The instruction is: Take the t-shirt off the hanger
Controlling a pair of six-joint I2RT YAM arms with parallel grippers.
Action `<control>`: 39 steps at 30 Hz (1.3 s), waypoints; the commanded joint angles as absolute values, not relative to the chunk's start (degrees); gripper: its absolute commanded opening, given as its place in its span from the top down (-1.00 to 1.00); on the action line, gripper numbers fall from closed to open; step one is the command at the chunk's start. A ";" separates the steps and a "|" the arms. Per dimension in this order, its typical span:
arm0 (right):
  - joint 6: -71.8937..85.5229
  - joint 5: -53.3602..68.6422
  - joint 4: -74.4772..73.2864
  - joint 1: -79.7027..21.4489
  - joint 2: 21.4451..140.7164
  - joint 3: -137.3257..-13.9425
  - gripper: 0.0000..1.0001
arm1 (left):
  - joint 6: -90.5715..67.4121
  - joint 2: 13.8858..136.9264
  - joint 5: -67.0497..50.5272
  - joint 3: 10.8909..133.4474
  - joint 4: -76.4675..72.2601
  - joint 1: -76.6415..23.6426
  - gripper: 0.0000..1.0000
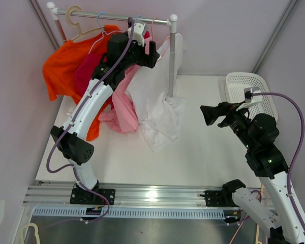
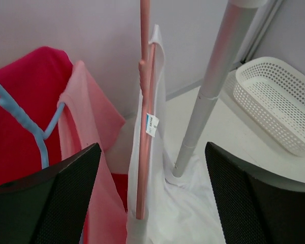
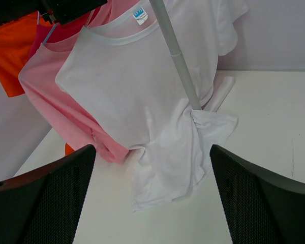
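In the top view, a clothes rail [image 1: 112, 16] is seen at the back of the white table [image 1: 203, 152], and on it are hung an orange t-shirt [image 1: 61, 71], a red t-shirt [image 1: 86, 71], a pink t-shirt [image 1: 123, 109] and, nearest the right upright post [image 1: 171, 61], the white t-shirt [image 1: 155, 101], whose hem is pooled on the table around the post's foot. The left gripper [image 1: 151, 53] is raised to the rail beside the white t-shirt's collar. The right gripper [image 1: 209, 114] is held above the table, well apart from the garments. A white perforated basket [image 1: 241, 81] is set at the far right, its near part covered by the right arm. In the left wrist view, the black fingers [image 2: 66, 203] are spread wide on either side of a pink hanger [image 2: 142, 168], on which the white t-shirt is hung – neither finger is seen touching it. A blue hanger [image 2: 25, 122] is seen in the pink t-shirt, and the basket's perforated floor and walls are shown as far as the frame edge. In the right wrist view, the fingers [image 3: 46, 203] are likewise spread wide with nothing held between them – the white t-shirt is faced from the front, its blue neck label [image 3: 139, 15] is visible, and its lower part is bunched against the post.
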State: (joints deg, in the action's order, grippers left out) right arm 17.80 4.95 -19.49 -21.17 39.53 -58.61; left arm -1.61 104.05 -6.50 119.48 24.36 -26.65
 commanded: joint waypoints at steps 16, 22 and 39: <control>15.03 4.04 -21.62 -21.44 39.20 -62.40 -0.99 | 1.59 116.53 -6.15 131.46 10.98 -27.42 -0.12; 14.94 3.78 -21.97 -21.36 38.94 -62.40 -0.99 | 1.23 116.81 -5.53 132.02 11.16 -27.51 0.99; 15.21 13.49 -22.41 -21.44 42.88 -63.01 -0.99 | -8.66 97.13 21.61 129.21 26.69 -31.29 0.99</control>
State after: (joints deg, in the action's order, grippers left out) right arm 15.81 6.57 -22.15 -21.17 40.40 -60.55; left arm -1.19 102.06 10.24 128.68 22.33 -31.33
